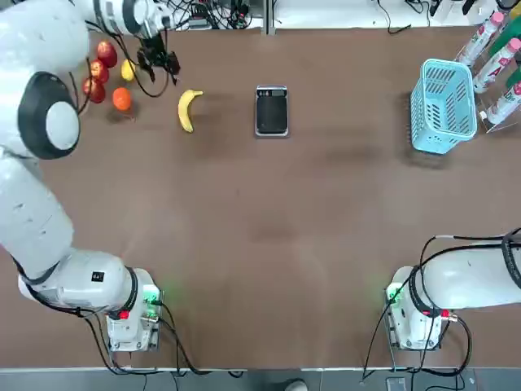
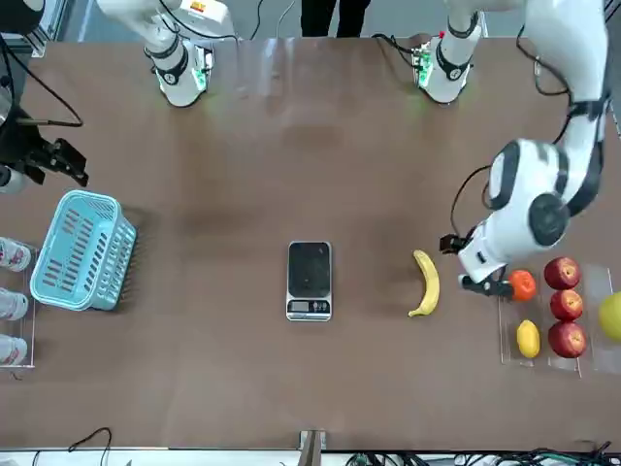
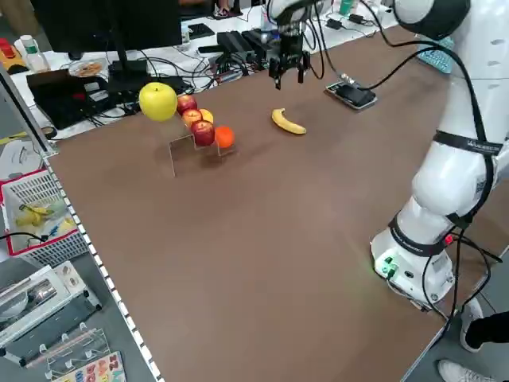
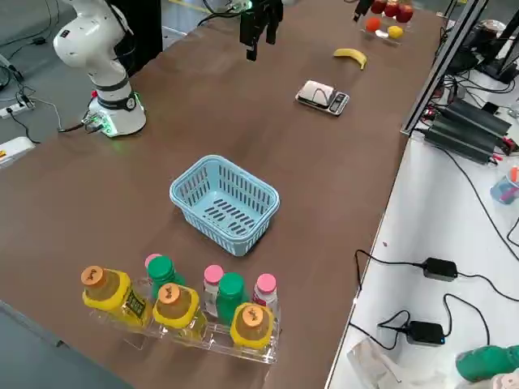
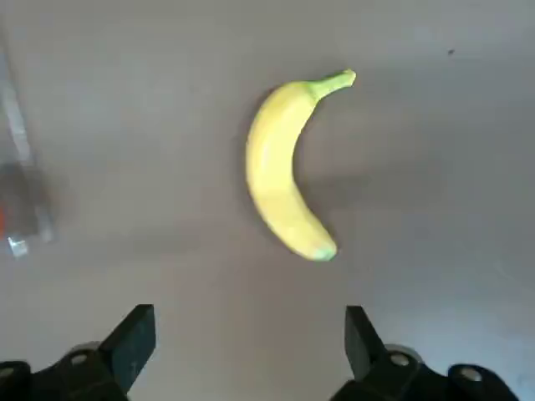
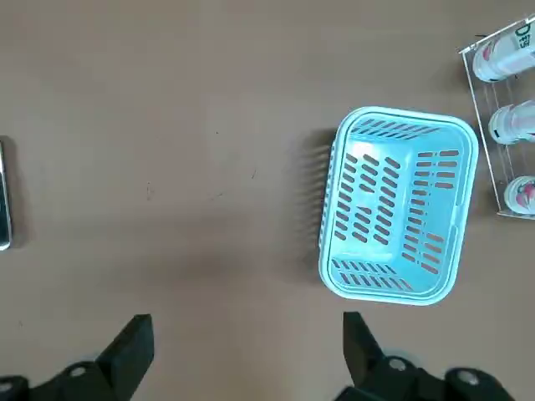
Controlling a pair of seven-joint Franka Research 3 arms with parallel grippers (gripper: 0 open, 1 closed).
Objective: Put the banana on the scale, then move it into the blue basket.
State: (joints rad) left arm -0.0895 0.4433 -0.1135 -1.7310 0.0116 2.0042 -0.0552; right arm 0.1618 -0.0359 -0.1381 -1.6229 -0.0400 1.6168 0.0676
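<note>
My left tool: open wide, above the counter at left, near the banana.
My right tool: open wide, at right.
Banana: on the counter, left of the scale.
Blue basket: right of the scale.

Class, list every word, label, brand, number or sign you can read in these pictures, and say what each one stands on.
No text can be read with certainty.
White bottles: large dark lettering on one, cut off at the picture's edge; the rest too small.
Yellow bottle: label lettering, too small.
Scale: button markings and display, too small.
Blue basket: no text visible.
</note>
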